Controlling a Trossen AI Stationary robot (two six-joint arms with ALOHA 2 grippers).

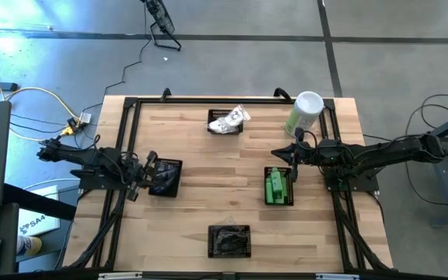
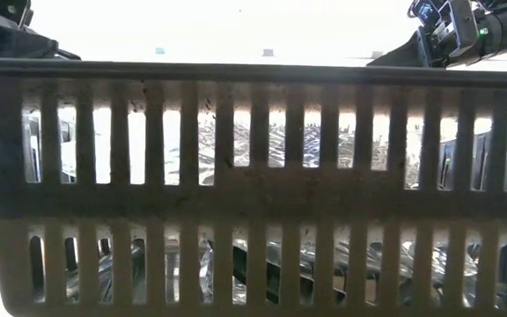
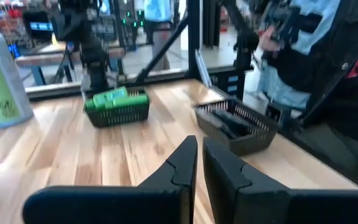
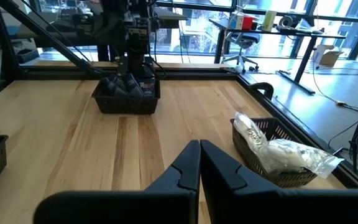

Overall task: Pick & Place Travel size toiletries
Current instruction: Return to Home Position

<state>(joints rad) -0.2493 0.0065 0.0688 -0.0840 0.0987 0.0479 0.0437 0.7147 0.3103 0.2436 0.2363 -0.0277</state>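
Left tool, clenched and empty, sits at the edge of a black basket; right tool, likewise clenched and empty, is near green tubes lying crosswise to its arm.

Table ctr free, bins round it, canister rear-right

Pale, plank-striped wooden table. Black mesh baskets hold bright green bottles and white crinkly packets. Pale-green canister, white lid. Grey floor.
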